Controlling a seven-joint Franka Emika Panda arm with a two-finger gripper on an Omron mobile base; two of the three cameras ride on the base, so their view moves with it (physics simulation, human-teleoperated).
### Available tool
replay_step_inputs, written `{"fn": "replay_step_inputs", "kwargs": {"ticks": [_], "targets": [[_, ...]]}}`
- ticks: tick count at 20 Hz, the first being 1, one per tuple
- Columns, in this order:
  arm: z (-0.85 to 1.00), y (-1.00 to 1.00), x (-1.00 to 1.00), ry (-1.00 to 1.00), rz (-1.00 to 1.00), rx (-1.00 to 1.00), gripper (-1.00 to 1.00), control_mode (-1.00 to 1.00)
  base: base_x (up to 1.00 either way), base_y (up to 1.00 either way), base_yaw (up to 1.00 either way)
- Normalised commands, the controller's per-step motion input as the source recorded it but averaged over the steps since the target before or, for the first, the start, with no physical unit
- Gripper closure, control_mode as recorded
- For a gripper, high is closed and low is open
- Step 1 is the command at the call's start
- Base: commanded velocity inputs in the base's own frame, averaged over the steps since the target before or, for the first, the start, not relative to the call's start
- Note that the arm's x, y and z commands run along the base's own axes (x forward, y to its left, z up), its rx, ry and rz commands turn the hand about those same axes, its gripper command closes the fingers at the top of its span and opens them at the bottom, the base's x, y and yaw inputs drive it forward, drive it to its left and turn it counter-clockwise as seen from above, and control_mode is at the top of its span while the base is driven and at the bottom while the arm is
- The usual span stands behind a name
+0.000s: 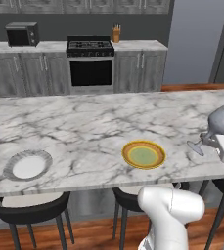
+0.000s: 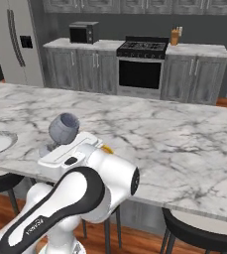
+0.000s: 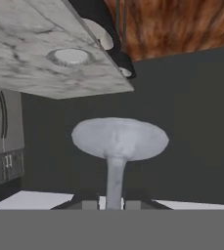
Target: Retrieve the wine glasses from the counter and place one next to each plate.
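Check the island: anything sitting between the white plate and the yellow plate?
Nothing. In the left base view, the stretch between the white plate and the yellow plate is bare marble island top.

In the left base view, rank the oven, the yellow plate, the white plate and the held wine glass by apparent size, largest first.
1. Oven, though farthest from the camera.
2. White plate and yellow plate: they look alike, so no ranking between them.
3. Wine glass, tilted in the shut gripper; only slightly smaller, so unsure.
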Motion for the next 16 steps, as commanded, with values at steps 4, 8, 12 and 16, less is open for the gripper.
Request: {"fn": "replay_step_inputs", "kwargs": {"ticks": [4,8,12,16], "targets": [[0.0,-0.24,0.06,0.0,0.11,0.0,1.0,-1.0,0.0,0.0,0.0],[0.1,-0.14,0.05,0.06,0.13,-0.12,1.0,-1.0,0.0,0.0,0.0],[0.03,0.0,0.33,0.0,0.15,-0.44,1.0,-1.0,0.0,0.0,0.0],[0.0,-0.16,0.33,-0.08,0.2,-0.36,1.0,-1.0,0.0,0.0,0.0]]}}
